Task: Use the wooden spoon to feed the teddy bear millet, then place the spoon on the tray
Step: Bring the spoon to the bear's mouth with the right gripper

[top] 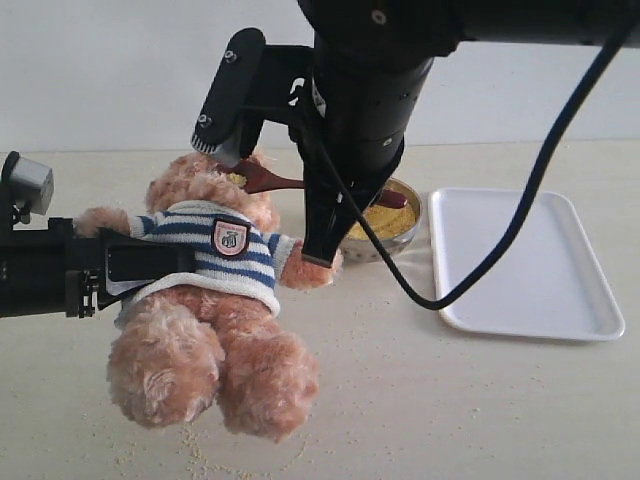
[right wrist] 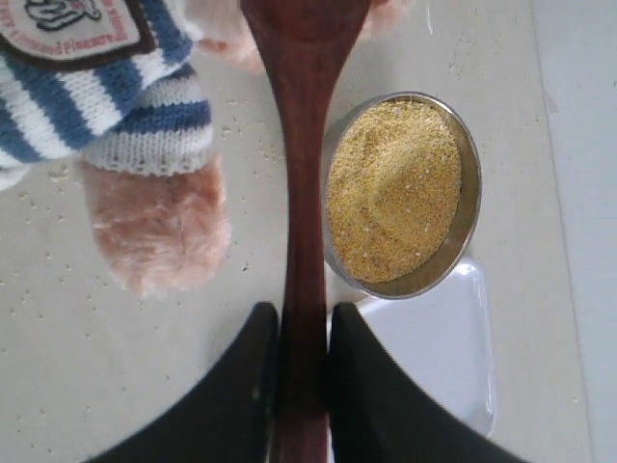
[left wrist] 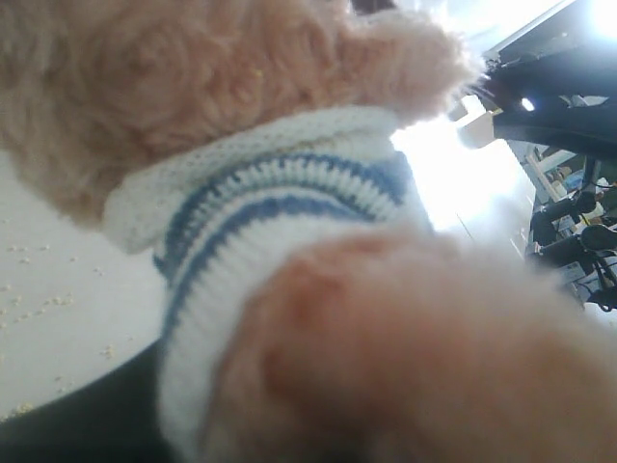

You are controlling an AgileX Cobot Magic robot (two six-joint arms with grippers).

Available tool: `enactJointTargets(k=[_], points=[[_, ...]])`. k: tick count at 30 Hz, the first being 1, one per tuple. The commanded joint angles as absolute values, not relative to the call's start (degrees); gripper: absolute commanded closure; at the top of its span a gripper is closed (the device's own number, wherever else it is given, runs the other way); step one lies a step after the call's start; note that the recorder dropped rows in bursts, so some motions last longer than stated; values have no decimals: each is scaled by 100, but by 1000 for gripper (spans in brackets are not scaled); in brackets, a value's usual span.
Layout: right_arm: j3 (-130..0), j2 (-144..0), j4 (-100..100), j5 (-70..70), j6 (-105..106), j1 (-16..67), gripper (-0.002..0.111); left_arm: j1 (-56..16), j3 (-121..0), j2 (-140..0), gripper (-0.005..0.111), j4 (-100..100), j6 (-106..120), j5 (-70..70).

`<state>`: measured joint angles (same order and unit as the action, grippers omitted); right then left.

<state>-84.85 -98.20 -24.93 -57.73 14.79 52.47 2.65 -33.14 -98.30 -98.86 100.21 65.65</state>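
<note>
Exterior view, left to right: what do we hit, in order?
left arm → teddy bear → metal bowl of millet → tray. The wooden spoon and the right end effector span bear and bowl, so they are left out.

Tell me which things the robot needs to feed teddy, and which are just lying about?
For the job: bear, spoon, millet, bowl, tray.
Just lying about: spilled grains on the table.

Soft even light; left wrist view blurred, overexposed.
</note>
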Motion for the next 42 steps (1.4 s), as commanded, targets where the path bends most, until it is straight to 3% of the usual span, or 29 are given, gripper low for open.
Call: enactJointTargets(k=[1,19,30,42], points=[[-8468,-9873,-2823,-5673,1718,5261,108,280,-3333,-9812,102,-9995,9989,6757],[-8468,-10147,-5343,-5751,1482,6127,108,280,-3333,-9812,102,-9995,9989,6767],[-8468,-10347,-6056,-6522,1518,6220,108,280,-3333,-9812,102,-9995,9989,6767],[-8468,-10366,-6177,-6392,1529,6733,108,280,-3333,-9812,102,-9995,9989,6767]])
